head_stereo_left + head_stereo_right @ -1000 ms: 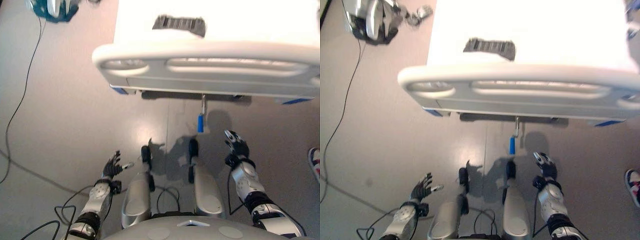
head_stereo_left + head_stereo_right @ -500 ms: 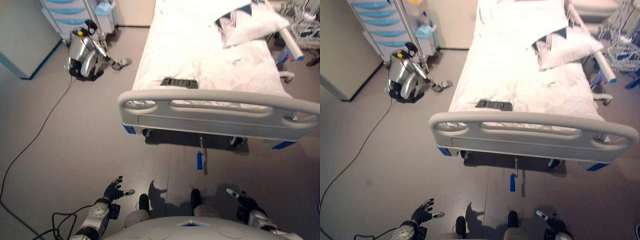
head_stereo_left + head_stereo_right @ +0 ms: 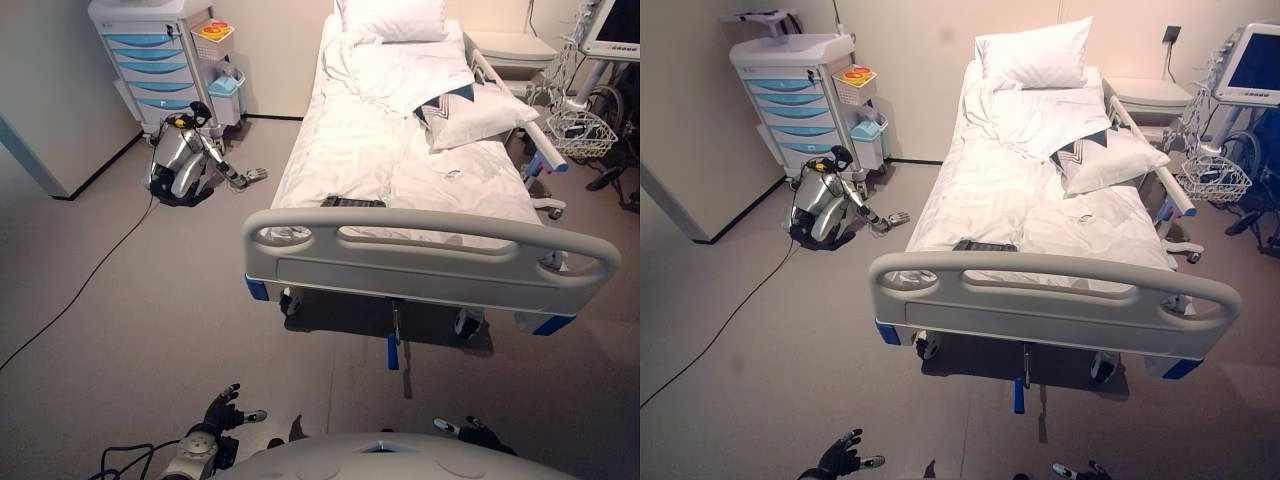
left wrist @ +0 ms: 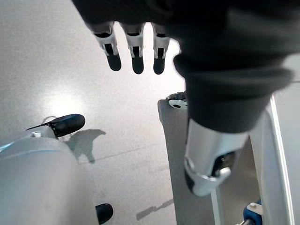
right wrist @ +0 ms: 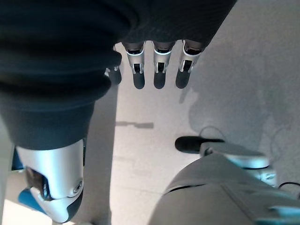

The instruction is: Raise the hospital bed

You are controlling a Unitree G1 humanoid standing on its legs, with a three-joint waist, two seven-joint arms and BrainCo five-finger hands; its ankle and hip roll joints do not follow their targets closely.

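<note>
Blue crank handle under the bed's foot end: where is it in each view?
Left eye view: blue crank handle hangs under the footboard's middle.
Right eye view: the handle again there, lower down.
Left wrist view: a blue bit at the edge; cannot tell.
Right wrist view: likewise, blue bit.
Shared landmark: the footboard.

A white hospital bed [image 3: 1040, 210] stands ahead, its blue-handled crank [image 3: 1019, 395] hanging under the footboard [image 3: 1055, 305].
</note>
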